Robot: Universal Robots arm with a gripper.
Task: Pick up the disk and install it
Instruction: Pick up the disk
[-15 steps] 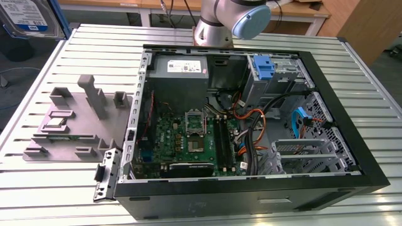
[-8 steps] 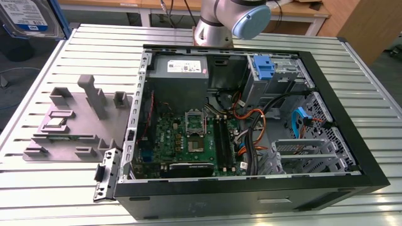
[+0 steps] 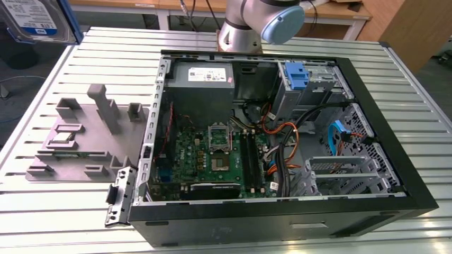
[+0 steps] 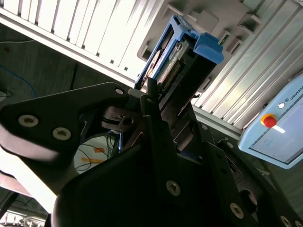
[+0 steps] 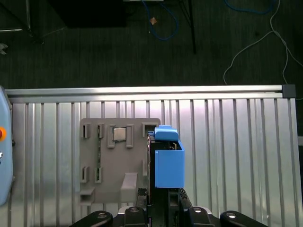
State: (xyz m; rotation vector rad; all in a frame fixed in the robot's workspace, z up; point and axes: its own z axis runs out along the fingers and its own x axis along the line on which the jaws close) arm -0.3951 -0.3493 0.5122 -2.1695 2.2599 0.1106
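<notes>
**Disk in grip, lifted clear of fixture, not yet at the case**

The gripper point(image 4: 160, 105) has its jaws clamped on one end of the disk point(image 4: 176, 56), so the silver drive in its blue carrier frame sticks out edge-on past the fingers. The far end is free, which likely suits sliding it into a bay. In the first wrist view the disk point(image 5: 165, 161) hangs off the gripper point(image 5: 163, 204) over the grey fixture plate point(image 5: 106, 177), near the plate's slotted edge and apparently not touching it. In the exterior view the disk point(image 3: 34, 20) sits at the exterior view's left top corner, label showing, well apart from the open PC case point(image 3: 406, 203). The case lies on its side on the slatted metal table point(image 3: 63, 227), panel off, so the drive cage is reachable from above. The fixture plate point(image 3: 81, 145) is just beside the case, and a bare blue bracket point(image 3: 298, 76) sits in the upper bay. Install not done
</notes>
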